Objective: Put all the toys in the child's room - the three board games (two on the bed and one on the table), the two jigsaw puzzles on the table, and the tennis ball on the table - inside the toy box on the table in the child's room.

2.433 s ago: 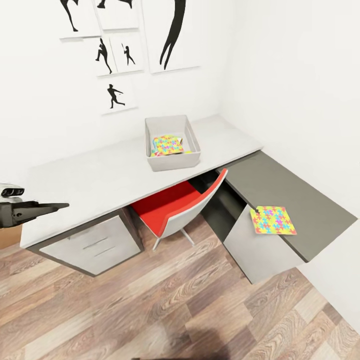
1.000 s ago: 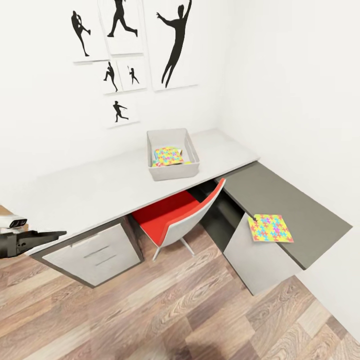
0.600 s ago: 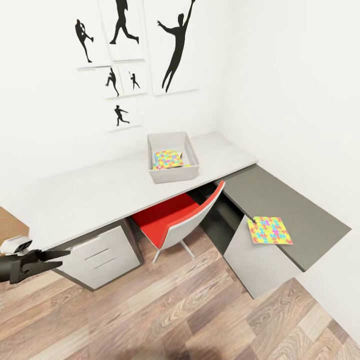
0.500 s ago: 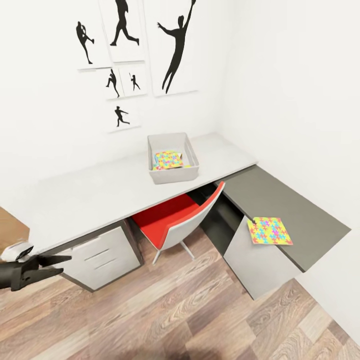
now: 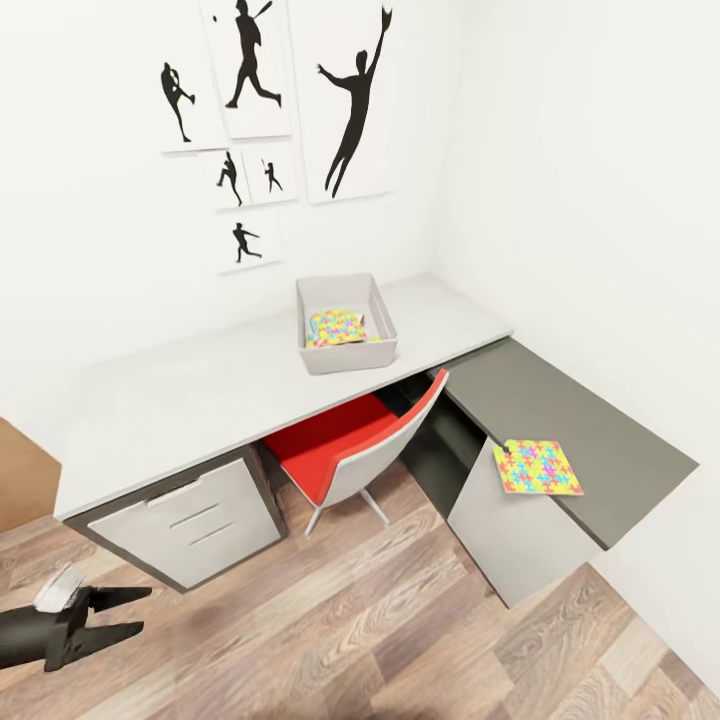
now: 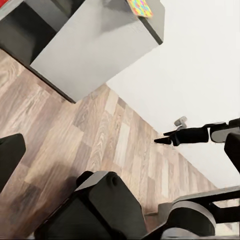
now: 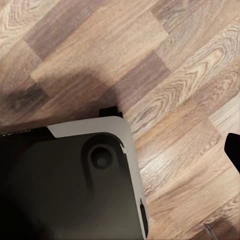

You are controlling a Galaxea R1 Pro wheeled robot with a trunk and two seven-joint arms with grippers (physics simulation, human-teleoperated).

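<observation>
Head view first: your toy box [image 5: 347, 325] sits near the back edge of the pale desk [image 5: 190, 400], towards its right end, and one jigsaw puzzle [image 5: 336, 327] lies inside it. A sliver of something else shows beside that puzzle, too small to name. The second jigsaw puzzle [image 5: 537, 467] lies flat on the lower dark grey cabinet top [image 5: 570, 420], at its front edge, with one corner overhanging. A red chair [image 5: 350, 440] is tucked under the desk between the drawer unit [image 5: 190, 520] and the cabinet. Black silhouette pictures [image 5: 350, 100] hang on the white wall above. Your left gripper [image 5: 125, 612] hovers low over the wood floor [image 5: 380, 620], well apart from the desk, its two fingers spread and holding nothing.

Left wrist view: you look past the robot's dark body to the floor, the grey cabinet front [image 6: 95, 45], and a corner of the puzzle [image 6: 140, 7] on its top edge. What seems to be your right gripper [image 6: 167, 140] reaches in against the white wall; whether it is released or clenched I cannot tell.

Right wrist view: you see the robot's dark base [image 7: 65, 185] above floor planks [image 7: 165, 60].
</observation>
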